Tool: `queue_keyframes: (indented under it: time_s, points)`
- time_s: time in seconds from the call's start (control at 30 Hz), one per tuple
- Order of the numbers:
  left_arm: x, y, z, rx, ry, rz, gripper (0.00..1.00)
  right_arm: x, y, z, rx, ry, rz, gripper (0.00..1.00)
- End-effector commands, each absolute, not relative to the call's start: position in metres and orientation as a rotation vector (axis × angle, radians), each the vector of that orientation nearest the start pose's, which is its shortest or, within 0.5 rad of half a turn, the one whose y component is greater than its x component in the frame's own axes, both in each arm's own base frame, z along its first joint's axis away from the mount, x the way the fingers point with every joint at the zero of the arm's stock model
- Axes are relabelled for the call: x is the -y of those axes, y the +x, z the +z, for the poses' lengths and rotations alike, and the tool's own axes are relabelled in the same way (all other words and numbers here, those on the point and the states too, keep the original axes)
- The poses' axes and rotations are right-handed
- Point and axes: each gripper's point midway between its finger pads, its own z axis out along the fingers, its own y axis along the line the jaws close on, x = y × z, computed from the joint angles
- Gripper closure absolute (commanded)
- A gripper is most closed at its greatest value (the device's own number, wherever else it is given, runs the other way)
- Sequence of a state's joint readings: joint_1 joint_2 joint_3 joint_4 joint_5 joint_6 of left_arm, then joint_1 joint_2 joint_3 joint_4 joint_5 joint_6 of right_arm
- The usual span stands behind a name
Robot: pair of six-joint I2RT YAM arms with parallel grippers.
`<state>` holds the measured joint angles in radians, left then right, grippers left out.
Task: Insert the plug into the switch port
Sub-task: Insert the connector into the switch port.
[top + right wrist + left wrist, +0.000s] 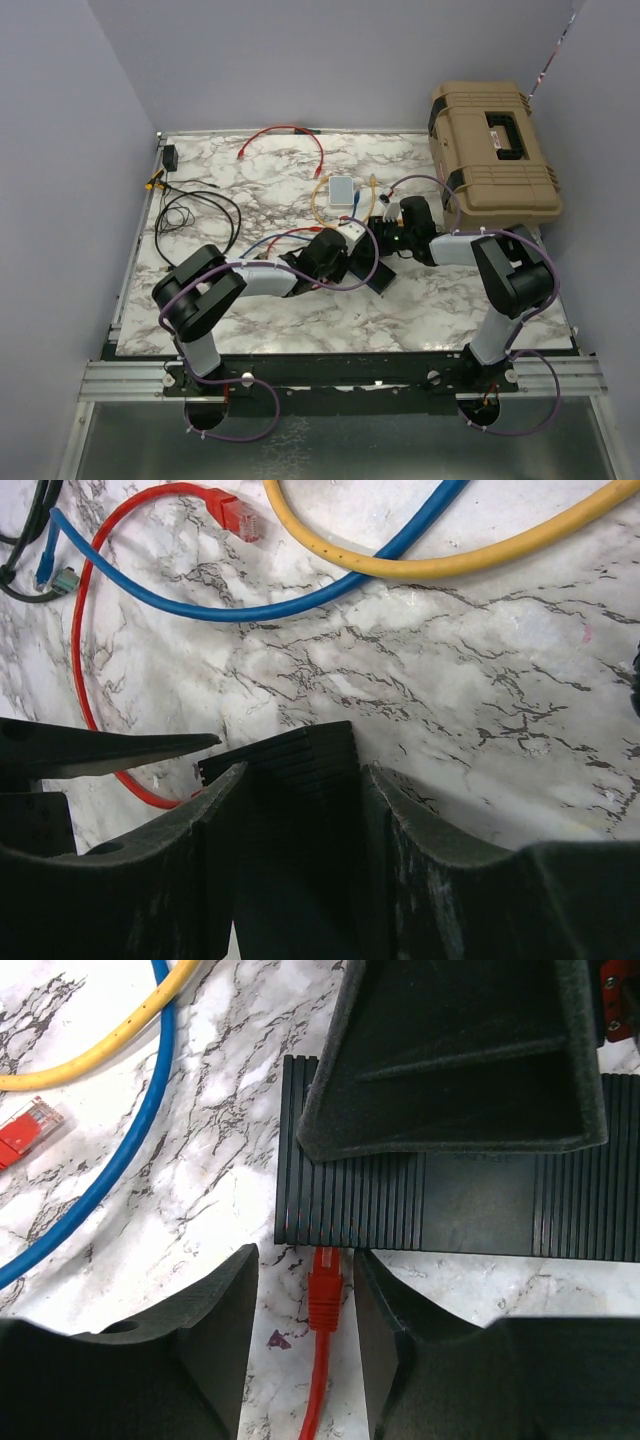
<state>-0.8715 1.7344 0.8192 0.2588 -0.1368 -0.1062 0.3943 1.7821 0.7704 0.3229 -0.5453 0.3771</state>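
End effector (305, 1260), red plug (324, 1295) perhaps in switch (470, 1200)

Left pincer (305, 1272) parted, right pincer (302, 776) clamped

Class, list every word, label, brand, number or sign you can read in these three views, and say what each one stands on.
No text can be read in any view.
switch: possibly a faint embossed mark on its black top, too faint to read.
tan case: no label shows; too small to tell.
small grey-white box: looks blank; too small to be sure.
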Motion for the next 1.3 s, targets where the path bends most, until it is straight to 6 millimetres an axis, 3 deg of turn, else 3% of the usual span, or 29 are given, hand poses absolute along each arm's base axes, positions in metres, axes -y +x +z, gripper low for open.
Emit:
queue_keyframes:
  time_s: [0.0,0.37,0.67,0.9,1.13,1.27]
  points:
    - [0.324,0.287,0.047,-2.077,0.784,-0.469,0.55,-0.234,0.254,-0.032,-2.691,-0.270,1.022,0.49]
    - [0.312,0.268,0.026,-2.155,0.839,-0.469,0.60,-0.234,0.255,-0.035,-2.699,-0.267,1.017,0.49]
    - [0.305,0.261,0.037,-2.166,0.803,-0.484,0.53,-0.232,0.256,-0.036,-2.704,-0.258,0.993,0.49]
    - [0.302,0.252,0.028,-2.204,0.795,-0.486,0.53,-0.230,0.256,-0.037,-2.707,-0.257,0.980,0.48]
    - [0.302,0.247,0.023,-2.214,0.814,-0.475,0.62,-0.229,0.257,-0.038,-2.712,-0.252,0.971,0.48]
    - [0.302,0.248,0.022,-2.213,0.816,-0.466,0.78,-0.229,0.256,-0.037,-2.711,-0.257,0.973,0.48]
